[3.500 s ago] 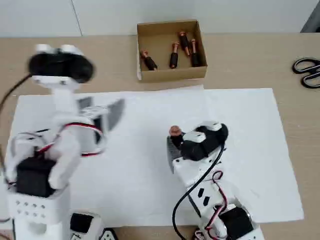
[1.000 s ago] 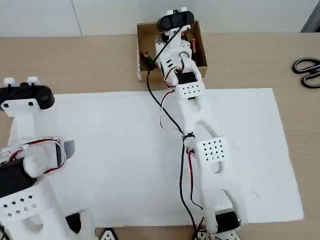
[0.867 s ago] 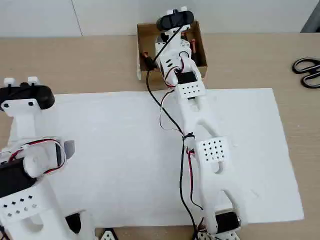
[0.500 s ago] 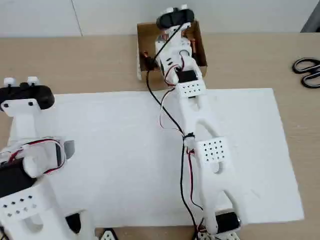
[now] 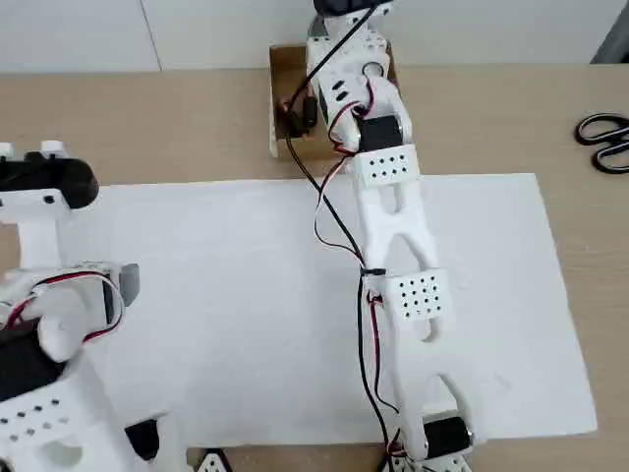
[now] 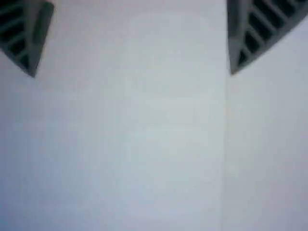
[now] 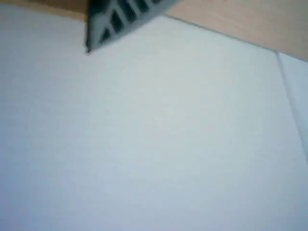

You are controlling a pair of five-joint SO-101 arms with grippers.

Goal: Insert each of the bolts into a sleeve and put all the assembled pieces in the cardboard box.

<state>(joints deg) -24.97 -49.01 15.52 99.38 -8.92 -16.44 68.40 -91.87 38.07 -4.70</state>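
Observation:
The cardboard box (image 5: 277,98) stands at the far edge of the table, mostly covered by my outstretched right arm. Two black sleeves with copper bolts show by the box's left wall; the other pieces in it are hidden. My right gripper (image 5: 344,15) is above the box's far side. A single grey fingertip (image 7: 103,29) shows in the right wrist view, with nothing touching it. My left gripper (image 6: 132,72) hangs open over the white paper (image 6: 144,144) at the table's left, holding nothing.
A large white paper sheet (image 5: 236,295) covers the middle of the table. Black scissors (image 5: 601,133) lie at the far right edge. The left arm's base (image 5: 49,393) sits folded at the near left corner.
The right arm, which held a bolt-and-sleeve piece over the paper, stretched out to the box and has now pushed farther past it. The left arm pulled back to the left.

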